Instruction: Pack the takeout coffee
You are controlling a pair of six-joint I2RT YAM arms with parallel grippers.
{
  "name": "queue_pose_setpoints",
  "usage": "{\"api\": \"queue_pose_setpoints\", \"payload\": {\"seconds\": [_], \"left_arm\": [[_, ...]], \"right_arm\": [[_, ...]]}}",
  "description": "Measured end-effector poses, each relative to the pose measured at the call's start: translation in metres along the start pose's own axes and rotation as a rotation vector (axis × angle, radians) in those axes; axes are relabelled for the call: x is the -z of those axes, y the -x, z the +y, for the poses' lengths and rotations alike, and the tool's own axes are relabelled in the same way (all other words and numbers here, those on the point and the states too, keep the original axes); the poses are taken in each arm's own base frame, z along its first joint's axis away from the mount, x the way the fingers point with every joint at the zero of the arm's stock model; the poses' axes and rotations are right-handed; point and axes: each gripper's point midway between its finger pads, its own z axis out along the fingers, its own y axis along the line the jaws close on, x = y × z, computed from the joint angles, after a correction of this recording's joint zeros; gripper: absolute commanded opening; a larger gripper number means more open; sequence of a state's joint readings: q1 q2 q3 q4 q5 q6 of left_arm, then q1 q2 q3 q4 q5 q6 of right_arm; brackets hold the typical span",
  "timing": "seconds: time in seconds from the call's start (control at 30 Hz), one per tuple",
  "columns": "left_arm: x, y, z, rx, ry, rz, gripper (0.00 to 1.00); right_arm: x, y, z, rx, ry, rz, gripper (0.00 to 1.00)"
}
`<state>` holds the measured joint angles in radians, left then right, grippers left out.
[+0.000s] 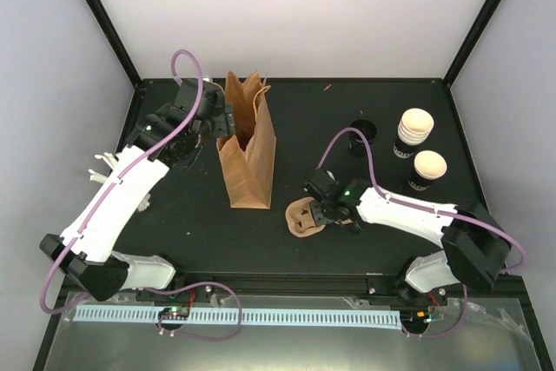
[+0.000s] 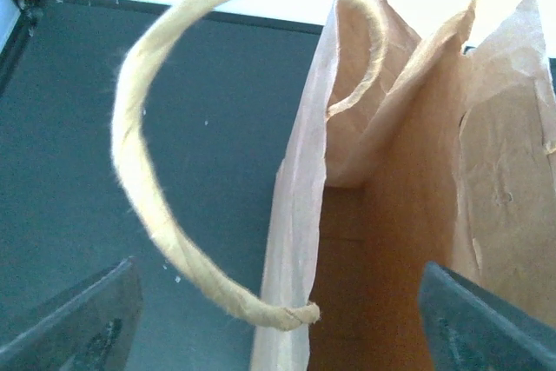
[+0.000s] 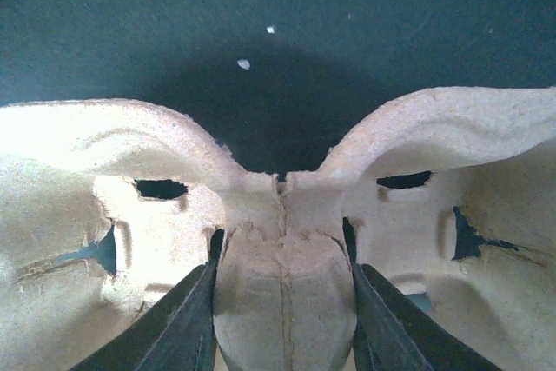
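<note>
Small black paper coffee cup [image 1: 428, 171] with white print and a cream inside, upright near the right edge of the dark table [image 1: 347, 102], untouched and well apart from both arms. Just behind it, a nested stack of cups [image 1: 415, 132] of the same kind. Further left, a black cup [image 1: 360, 135] with a dark inside.

Towards the middle of the table, a pale moulded cardboard cup carrier [image 1: 300, 223], lying flat and empty. Right arm folded at the elbow by the right edge, forearm stretched left and low across the table. Right gripper [image 1: 314, 206] set on the carrier; in the wrist view, dark fingers [image 3: 187, 319] narrowed and pressed against both sides of the carrier's central ridge.

Left of centre, a brown paper bag [image 1: 248, 162], upright, mouth open. Left arm bent at the near left, forearm reaching away towards the back, wrist turned in towards the bag's far left side. Left gripper [image 2: 278, 265] spread wide and holding nothing, raised beside the bag's rim. Twisted paper handle [image 2: 143, 188] arching free above the gap between the fingers, touching neither
</note>
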<state>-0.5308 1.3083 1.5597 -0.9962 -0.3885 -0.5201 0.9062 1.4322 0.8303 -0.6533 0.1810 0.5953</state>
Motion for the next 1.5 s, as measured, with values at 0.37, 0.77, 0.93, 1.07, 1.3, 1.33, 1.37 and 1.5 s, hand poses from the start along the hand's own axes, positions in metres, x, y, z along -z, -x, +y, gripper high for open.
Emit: {"api": "queue_pose_setpoints", "payload": {"seconds": [0.37,0.77,0.93,1.07,1.3,1.33,1.37,1.5], "left_arm": [[-0.014,-0.016,0.01,0.037,-0.026,0.061,0.97],[-0.013,-0.018,-0.001,0.002,-0.09,0.077,0.93],[-0.015,-0.019,-0.002,-0.019,-0.088,0.093,0.83],[-0.022,-0.02,-0.004,-0.035,-0.076,0.117,0.74],[-0.022,-0.013,-0.008,-0.057,-0.075,0.119,0.45],[-0.021,-0.01,-0.009,-0.055,-0.078,0.112,0.4],[-0.02,-0.007,-0.01,-0.064,-0.081,0.106,0.32],[-0.016,0.005,-0.013,-0.087,-0.085,0.084,0.09]], "right_arm": [[0.053,0.032,0.008,-0.014,0.079,-0.131,0.42],[0.123,0.063,0.003,-0.03,0.122,-0.295,0.42],[0.14,0.069,-0.002,-0.04,0.123,-0.345,0.42],[0.142,0.067,-0.005,-0.037,0.114,-0.343,0.42],[0.144,0.065,-0.007,-0.035,0.111,-0.341,0.42],[0.145,0.065,-0.007,-0.034,0.112,-0.344,0.42],[0.146,0.065,-0.008,-0.034,0.112,-0.346,0.42],[0.15,0.064,-0.01,-0.026,0.107,-0.352,0.42]]}}
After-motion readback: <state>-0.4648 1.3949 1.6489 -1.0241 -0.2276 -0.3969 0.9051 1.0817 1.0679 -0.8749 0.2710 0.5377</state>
